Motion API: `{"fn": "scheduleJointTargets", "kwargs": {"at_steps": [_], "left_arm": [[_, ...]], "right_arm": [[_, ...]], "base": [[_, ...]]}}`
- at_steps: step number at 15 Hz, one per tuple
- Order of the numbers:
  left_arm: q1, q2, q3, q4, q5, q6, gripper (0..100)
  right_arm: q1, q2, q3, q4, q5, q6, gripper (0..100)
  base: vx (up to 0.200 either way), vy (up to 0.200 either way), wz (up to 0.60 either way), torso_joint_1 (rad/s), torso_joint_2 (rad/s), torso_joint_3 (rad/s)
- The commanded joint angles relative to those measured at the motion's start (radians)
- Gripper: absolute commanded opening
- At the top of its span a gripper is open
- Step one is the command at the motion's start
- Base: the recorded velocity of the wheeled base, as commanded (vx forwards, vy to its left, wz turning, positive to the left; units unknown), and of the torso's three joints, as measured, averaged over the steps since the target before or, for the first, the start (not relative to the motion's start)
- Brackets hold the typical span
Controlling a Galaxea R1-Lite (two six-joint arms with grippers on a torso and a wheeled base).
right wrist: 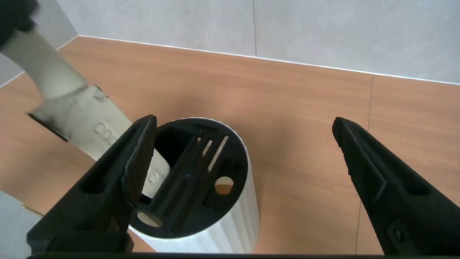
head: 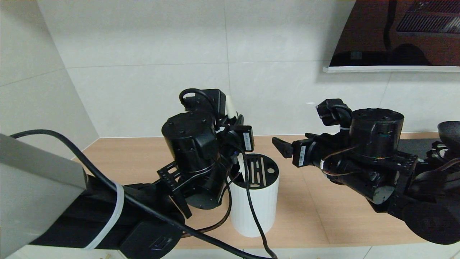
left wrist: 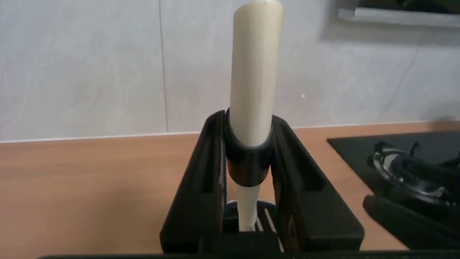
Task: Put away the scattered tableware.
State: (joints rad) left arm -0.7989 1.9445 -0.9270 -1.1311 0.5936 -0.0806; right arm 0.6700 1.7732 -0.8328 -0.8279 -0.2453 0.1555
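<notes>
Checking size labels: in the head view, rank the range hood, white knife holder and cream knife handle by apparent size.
1. range hood, though cropped
2. white knife holder
3. cream knife handle, only its end showing

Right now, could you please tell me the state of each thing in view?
Left claw: shut on the knife handle.
Right claw: open, empty, near the holder.
Knife: blade down, tip in the holder's slotted top.
Holder: upright on the counter.
</notes>
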Motion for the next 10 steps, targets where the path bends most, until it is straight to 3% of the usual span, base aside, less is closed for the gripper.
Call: {"fn": "scheduleJointTargets", "kwargs": {"at_steps": [1,10], "left_arm": [[0.000,0.021,0.002,-0.006,0.000,-0.001,0],[-0.026,0.114,0.027,-0.007,0.003,-0.037,0]], "right_arm": [[0.000,-0.001,0.000,0.000,0.000,-0.001,100],[0.000,0.002,0.001,0.000,0.000,-0.001,100]], "base": [[0.000,0.000,0.00,0.000,0.00,0.000],[0.000,0.000,0.00,0.000,0.00,0.000]]}}
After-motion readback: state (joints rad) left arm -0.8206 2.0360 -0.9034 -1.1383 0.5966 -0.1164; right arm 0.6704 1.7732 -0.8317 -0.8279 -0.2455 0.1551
